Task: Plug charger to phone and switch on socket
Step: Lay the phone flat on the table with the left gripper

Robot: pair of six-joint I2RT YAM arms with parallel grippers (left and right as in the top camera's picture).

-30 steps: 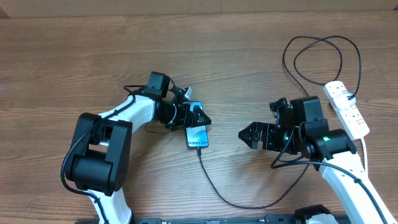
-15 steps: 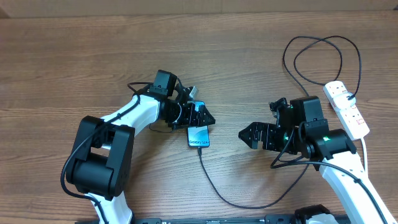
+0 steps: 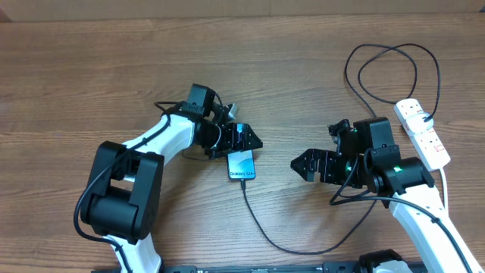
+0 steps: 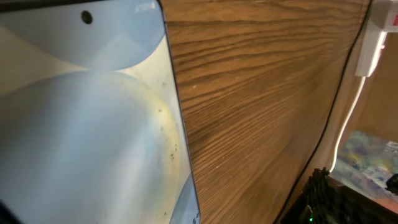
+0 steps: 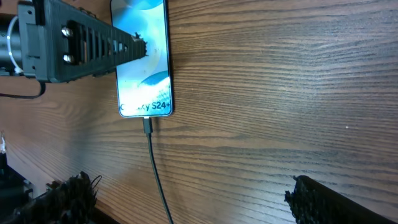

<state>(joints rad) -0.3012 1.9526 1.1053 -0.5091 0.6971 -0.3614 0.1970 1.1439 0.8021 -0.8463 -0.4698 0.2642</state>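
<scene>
The phone point(image 3: 241, 165) lies flat on the wooden table, its blue screen up and "Galaxy S24" at its near edge point(image 5: 145, 107). The charger's black connector point(image 5: 147, 124) sits in the phone's bottom port, and the thin cable point(image 3: 280, 244) runs off in a curve toward the right arm. My left gripper point(image 3: 246, 141) hovers open over the phone's far end, one finger point(image 5: 81, 40) lying across the screen. The left wrist view is filled on its left side by the phone point(image 4: 81, 124), with no fingers showing. My right gripper point(image 3: 300, 164) stands open and empty to the right of the phone. The socket point(image 3: 422, 133) lies at the far right.
The black cable makes loose loops point(image 3: 394, 64) behind the socket at the back right. A white cord point(image 3: 447, 186) leaves the socket's near end beside the right arm. Bare wood lies between the two grippers.
The left gripper's jaws have spread wider over the phone and its wrist has shifted slightly right. The phone, the cable and the right arm have stayed put.
</scene>
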